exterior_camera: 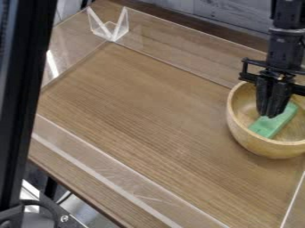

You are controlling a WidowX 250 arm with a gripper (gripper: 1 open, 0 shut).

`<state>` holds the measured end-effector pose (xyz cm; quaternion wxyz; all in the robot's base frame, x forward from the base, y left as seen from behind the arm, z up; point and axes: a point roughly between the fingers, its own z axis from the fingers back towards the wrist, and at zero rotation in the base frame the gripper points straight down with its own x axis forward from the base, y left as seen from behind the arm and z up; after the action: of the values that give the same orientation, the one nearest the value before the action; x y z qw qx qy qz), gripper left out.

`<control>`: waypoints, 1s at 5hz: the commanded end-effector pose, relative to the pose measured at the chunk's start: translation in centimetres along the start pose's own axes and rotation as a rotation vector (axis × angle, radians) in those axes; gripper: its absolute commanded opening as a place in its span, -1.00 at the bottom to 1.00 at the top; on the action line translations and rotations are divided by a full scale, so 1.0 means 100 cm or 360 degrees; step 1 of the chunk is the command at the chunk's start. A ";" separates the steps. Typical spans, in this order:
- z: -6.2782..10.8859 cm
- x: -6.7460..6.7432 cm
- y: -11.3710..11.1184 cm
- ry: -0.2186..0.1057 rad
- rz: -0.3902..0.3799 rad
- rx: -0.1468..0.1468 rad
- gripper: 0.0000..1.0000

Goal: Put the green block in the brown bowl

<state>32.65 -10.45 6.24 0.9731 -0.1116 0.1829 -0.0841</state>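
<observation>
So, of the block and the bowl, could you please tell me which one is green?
The block, lying inside the bowl; the bowl is light tan.
</observation>
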 end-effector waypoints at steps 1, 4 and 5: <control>0.012 0.001 -0.007 -0.0068 0.0004 -0.0002 -1.00; 0.013 0.001 -0.009 -0.0015 0.0049 -0.0006 -1.00; 0.017 0.003 -0.008 -0.0020 0.0056 -0.0041 -1.00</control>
<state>32.34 -10.91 6.08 0.9685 -0.1155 0.2122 -0.0608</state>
